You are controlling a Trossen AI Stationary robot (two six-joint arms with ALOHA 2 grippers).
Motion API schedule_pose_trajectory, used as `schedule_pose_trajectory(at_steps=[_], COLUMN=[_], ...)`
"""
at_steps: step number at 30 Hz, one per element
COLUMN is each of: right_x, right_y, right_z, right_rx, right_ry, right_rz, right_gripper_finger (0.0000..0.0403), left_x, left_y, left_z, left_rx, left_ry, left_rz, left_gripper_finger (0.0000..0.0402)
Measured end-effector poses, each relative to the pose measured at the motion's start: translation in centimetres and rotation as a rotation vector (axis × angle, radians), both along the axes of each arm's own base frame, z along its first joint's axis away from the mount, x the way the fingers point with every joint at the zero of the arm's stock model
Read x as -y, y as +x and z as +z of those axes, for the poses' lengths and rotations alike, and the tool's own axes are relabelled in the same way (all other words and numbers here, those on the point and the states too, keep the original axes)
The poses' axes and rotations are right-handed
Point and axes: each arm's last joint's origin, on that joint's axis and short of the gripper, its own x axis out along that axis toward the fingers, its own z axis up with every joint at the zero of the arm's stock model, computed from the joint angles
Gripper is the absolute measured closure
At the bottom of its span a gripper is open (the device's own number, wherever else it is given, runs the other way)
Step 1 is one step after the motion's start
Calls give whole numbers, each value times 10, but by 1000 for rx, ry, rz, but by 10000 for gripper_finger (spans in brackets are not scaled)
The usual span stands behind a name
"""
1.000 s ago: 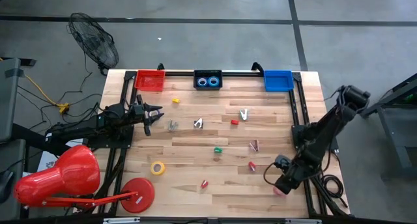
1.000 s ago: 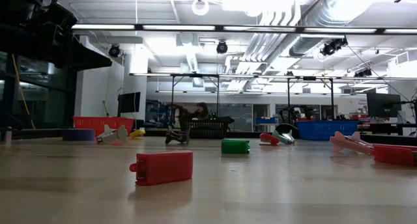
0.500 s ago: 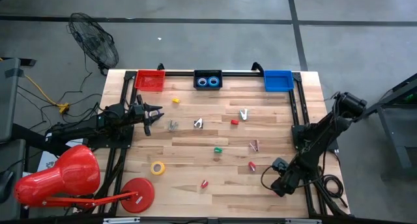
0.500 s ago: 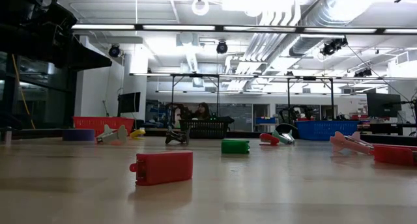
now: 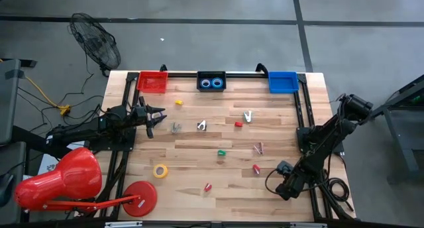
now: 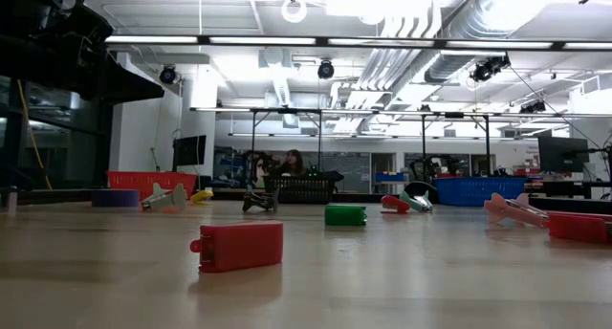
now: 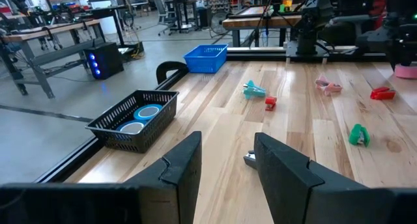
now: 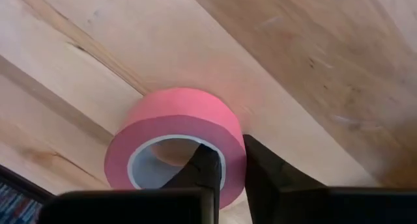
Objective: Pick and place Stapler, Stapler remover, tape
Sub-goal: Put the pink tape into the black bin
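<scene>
My right gripper [image 5: 283,190] is low over the table's near right corner and shut on a pink tape roll [image 8: 176,129], which the gripper hides in the high view. My left gripper [image 5: 156,115] is open and empty at the table's left edge, short of a grey stapler remover [image 5: 175,127]. A yellow tape roll [image 5: 160,170] lies flat at near left. Two blue rolls lie in the black bin [image 5: 212,74]. Red and green staplers [image 5: 222,152] and other removers [image 5: 248,115] lie scattered on the wood. My right gripper has one finger [image 8: 205,168] inside the roll's open centre and the other [image 8: 260,165] outside it, with the roll's pink wall [image 8: 231,152] between them. The fingers come from above, pointing down. The roll's far side seems to lie against the table's wood.
A red bin [image 5: 153,81], the black bin and a blue bin [image 5: 283,82] stand along the far edge. A red lamp [image 5: 63,181] with its round base [image 5: 141,197] is at the near left corner. A red stapler [image 6: 239,246] lies nearest in the low view.
My right gripper has gone down and a little toward the near edge onto the pink tape roll, which showed beside it a second ago and is now covered by it. It has only just shut and is still moving.
</scene>
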Motion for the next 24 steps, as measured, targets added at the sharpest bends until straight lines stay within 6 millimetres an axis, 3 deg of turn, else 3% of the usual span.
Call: schedule_pose_trajectory(at_steps=[6, 11, 16, 24], right_x=[8, 27, 57, 127], right_y=[10, 27, 45, 79], right_z=[4, 17, 31, 53], right_rx=[38, 153, 274, 457], right_ry=[18, 11, -10, -75], right_rz=[-1, -14, -32, -70], right_gripper_finger=[372, 372, 372, 372], left_x=[0, 0, 0, 0], left_y=[0, 0, 0, 0], left_z=[0, 0, 0, 0], left_rx=[0, 0, -1, 0], left_ry=[0, 0, 0, 0], left_rz=[0, 0, 0, 0], left_gripper_finger=[263, 263, 263, 263])
